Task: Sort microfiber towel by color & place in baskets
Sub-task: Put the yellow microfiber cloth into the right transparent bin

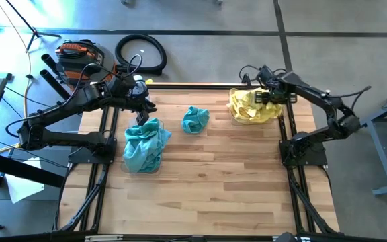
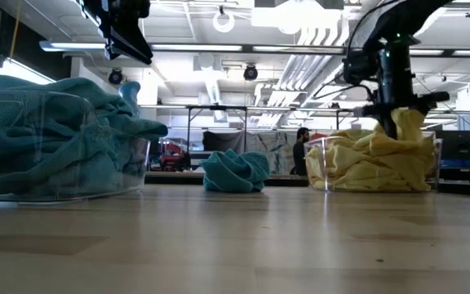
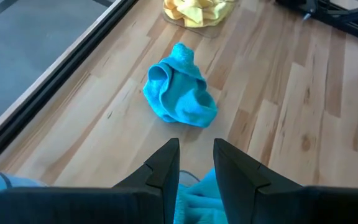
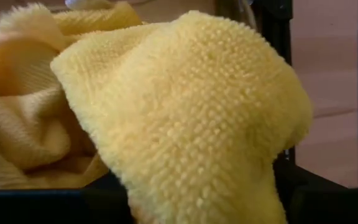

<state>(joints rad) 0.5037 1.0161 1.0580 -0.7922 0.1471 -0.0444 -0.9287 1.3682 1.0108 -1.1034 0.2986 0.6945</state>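
Left basket (image 1: 142, 165): transparent bin on the left part of the desk (image 1: 213, 195), heaped above its rim with teal towels (image 1: 143, 144); the separate cloths in the heap cannot be counted.
Right basket (image 1: 254, 118): transparent bin near the far right corner of the desk, heaped with yellow towels (image 1: 250, 107); here too the separate cloths cannot be counted.
Loose towel (image 1: 195, 119): one crumpled teal cloth, lying on the bare desk between the two baskets, apart from both, nearer the far edge.
Count of containers: two baskets, one per colour.
Count of loose cloths on the desk: one, teal.
Colour mix: no yellow shows in the left basket, no teal in the right.
Left tool (image 1: 140, 114): hangs above the far end of the left basket; its fingers (image 3: 165, 168) stand a little apart with nothing between them, teal cloth showing below them in the left wrist view.
Right tool (image 1: 272, 96): lowered onto the yellow heap in the right basket; a yellow fold (image 4: 191, 118) fills the right wrist view and hides the fingers, so whether they are spread or pinching the cloth cannot be told.
Behind the desk: an orange and black vacuum cleaner (image 1: 79, 57) with a coiled black hose (image 1: 140, 52) on the floor.
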